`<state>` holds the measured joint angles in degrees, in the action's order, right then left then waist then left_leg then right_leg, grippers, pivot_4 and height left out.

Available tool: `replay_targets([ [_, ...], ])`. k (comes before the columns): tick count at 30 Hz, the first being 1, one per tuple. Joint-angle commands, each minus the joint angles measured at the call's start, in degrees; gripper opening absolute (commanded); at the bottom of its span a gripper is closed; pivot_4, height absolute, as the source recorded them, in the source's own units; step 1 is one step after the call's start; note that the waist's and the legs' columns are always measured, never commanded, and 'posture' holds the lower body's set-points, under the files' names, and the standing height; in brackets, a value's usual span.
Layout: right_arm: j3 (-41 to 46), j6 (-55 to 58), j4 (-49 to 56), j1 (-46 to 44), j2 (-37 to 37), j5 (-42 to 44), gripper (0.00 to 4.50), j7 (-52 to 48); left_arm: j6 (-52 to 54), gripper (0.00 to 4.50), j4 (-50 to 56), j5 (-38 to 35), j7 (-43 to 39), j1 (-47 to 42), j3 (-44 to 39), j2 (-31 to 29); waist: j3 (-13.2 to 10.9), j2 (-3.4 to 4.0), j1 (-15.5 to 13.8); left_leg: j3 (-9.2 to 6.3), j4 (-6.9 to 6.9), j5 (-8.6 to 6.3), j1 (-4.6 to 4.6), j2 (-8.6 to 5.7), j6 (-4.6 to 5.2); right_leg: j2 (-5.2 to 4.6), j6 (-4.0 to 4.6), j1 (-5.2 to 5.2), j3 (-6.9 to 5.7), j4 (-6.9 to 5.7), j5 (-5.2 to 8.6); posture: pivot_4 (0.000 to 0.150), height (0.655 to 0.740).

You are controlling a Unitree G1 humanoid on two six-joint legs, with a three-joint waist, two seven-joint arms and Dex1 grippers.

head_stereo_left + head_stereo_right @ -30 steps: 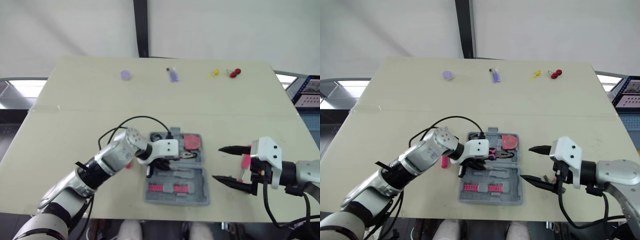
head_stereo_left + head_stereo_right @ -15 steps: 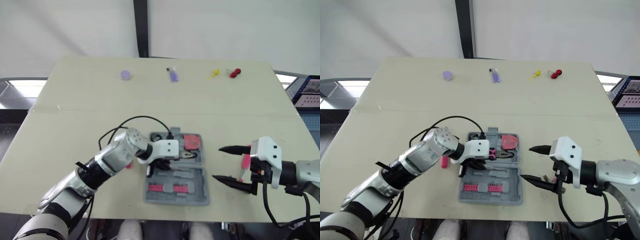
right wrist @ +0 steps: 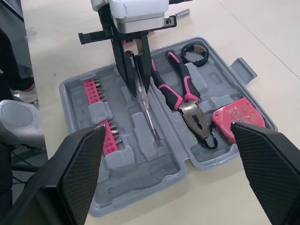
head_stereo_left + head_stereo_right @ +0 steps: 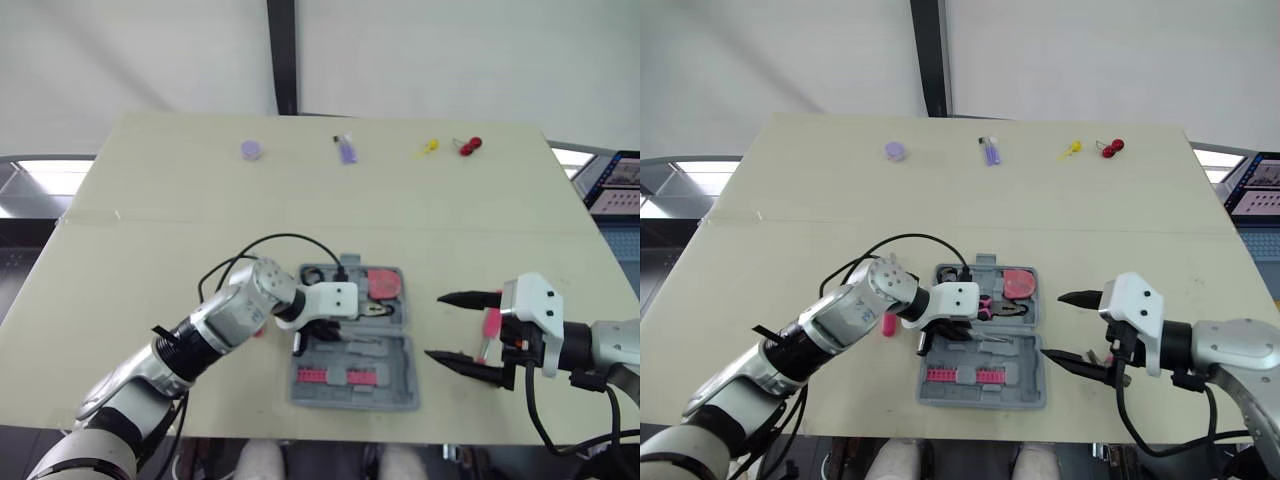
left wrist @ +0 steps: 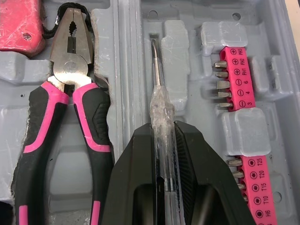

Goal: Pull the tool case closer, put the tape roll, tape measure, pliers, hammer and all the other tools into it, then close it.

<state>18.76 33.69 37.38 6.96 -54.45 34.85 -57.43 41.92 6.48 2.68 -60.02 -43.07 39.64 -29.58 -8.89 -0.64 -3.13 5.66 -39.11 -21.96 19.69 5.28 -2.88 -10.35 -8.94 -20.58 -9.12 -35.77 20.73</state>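
Observation:
The grey tool case (image 4: 405, 400) lies open at the table's front middle. In it are pink-handled pliers (image 5: 70, 89), a red tape measure (image 3: 236, 117), a black tape roll (image 3: 195, 52) and pink bit holders (image 5: 239, 79). My left gripper (image 5: 161, 129) is over the case, shut on a clear-handled screwdriver (image 3: 146, 105). Its shaft runs along a slot in the case's front half; contact cannot be judged. My right gripper (image 4: 434, 326) stands open to the right of the case with nothing between its fingers.
A pink tool (image 4: 491, 324) lies on the table, partly hidden behind my right gripper. Another small pink item (image 4: 888, 323) lies left of the case beside my left arm. Small purple (image 4: 252, 149), yellow (image 4: 426, 149) and red (image 4: 469, 145) objects sit along the far edge.

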Motion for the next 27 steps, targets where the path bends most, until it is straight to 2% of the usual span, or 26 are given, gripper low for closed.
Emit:
replay_targets([
  [1, 0.6, -0.8, 0.4, -0.6, -0.3, 0.5, 4.50, -0.1, -0.2, 0.09, 1.8, 0.9, 0.2, 0.4, -0.1, 0.3, 0.0, 0.00, 0.0, 0.00, 0.00, 0.00, 0.00, 0.00, 0.00, 0.00, 0.00, 0.00, 0.00, 0.00, 0.00, 0.150, 0.7400],
  [3, 0.6, -0.8, 0.3, -0.6, -0.3, 0.5, 4.50, -0.1, -0.2, 0.09, 1.9, 0.9, 0.2, 0.5, -0.2, 0.3, 0.0, 0.00, 0.0, 0.00, 0.00, 0.00, 0.00, 0.00, 0.00, 0.00, 0.00, 0.00, 0.00, 0.00, 0.00, 0.150, 0.7400],
  [4, 0.6, -0.7, 0.3, -0.6, -0.3, 0.6, 4.50, -0.2, -0.3, 1.14, 2.0, 0.9, 0.1, 0.6, -0.1, 0.2, 0.0, 0.00, 0.0, 0.00, 0.00, 0.00, 0.00, 0.00, 0.00, 0.00, 0.00, 0.00, 0.00, 0.00, 0.00, 0.150, 0.7400],
  [5, 0.6, -0.7, 0.3, -0.6, -0.3, 0.6, 4.50, -0.2, -0.4, 1.41, 2.1, 1.0, 0.0, 0.7, 0.0, 0.1, 0.0, 0.00, 0.0, 0.00, 0.00, 0.00, 0.00, 0.00, 0.00, 0.00, 0.00, 0.00, 0.00, 0.00, 0.00, 0.150, 0.7400],
  [6, 0.6, -0.6, 0.3, -0.6, -0.4, 0.7, 4.50, -0.2, -0.5, 1.93, 2.2, 1.0, -0.1, 0.8, 0.0, 0.1, 0.0, 0.00, 0.0, 0.00, 0.00, 0.00, 0.00, 0.00, 0.00, 0.00, 0.00, 0.00, 0.00, 0.00, 0.00, 0.150, 0.7400],
  [7, 0.7, -0.5, 0.4, -0.5, -0.4, 0.7, 4.50, -0.3, -0.4, 2.25, 2.5, 0.9, -0.3, 0.9, 0.0, 0.0, 0.0, 0.00, 0.0, 0.00, 0.00, 0.00, 0.00, 0.00, 0.00, 0.00, 0.00, 0.00, 0.00, 0.00, 0.00, 0.150, 0.7400],
  [15, 0.7, -0.2, 0.4, -0.1, -0.5, 0.9, 4.50, -0.5, 1.1, 2.25, 4.0, 0.4, -1.0, 1.3, -0.6, 0.1, 0.0, 0.00, 0.0, 0.00, -0.01, 0.00, 0.01, 0.00, 0.00, 0.00, 0.00, 0.00, 0.00, -0.01, 0.00, 0.150, 0.7400],
  [20, 1.4, 0.1, 0.7, 0.0, -0.5, 1.4, 4.50, -0.5, 2.0, 2.25, 2.3, -4.3, -1.8, 0.0, -7.0, 1.0, 0.0, 0.00, 0.0, -0.01, -0.02, 0.00, 0.02, 0.00, 0.00, 0.00, 0.00, -0.01, 0.00, -0.02, 0.00, 0.150, 0.7400],
  [23, 1.7, 0.2, 0.8, 0.1, -0.6, 1.7, 4.50, -0.3, -8.8, 2.25, -2.6, -6.5, -0.8, 0.7, -12.5, 2.2, 0.0, 0.00, 0.0, -0.03, -0.03, 0.00, 0.03, 0.00, 0.00, 0.00, 0.00, -0.01, -0.01, -0.03, 0.00, 0.150, 0.7400],
  [24, 1.6, 0.2, 0.7, 0.0, -0.5, 1.7, 4.50, -0.3, -10.2, 2.25, -4.3, -9.3, -0.7, 1.4, -15.9, 3.8, 0.0, 0.01, 0.0, -0.03, -0.03, 0.00, 0.02, 0.00, 0.00, 0.00, 0.00, -0.01, -0.01, -0.02, 0.00, 0.150, 0.7400],
  [27, 1.0, 0.0, 0.3, -0.4, -0.4, 1.5, 4.50, -0.1, -17.1, 1.45, -8.3, -15.0, -3.8, 5.2, -22.0, 5.4, 0.0, 0.01, 0.2, -0.05, -0.05, 0.00, 0.03, 0.00, 0.00, -0.01, 0.00, -0.01, -0.02, -0.03, 0.00, 0.150, 0.7400],
])
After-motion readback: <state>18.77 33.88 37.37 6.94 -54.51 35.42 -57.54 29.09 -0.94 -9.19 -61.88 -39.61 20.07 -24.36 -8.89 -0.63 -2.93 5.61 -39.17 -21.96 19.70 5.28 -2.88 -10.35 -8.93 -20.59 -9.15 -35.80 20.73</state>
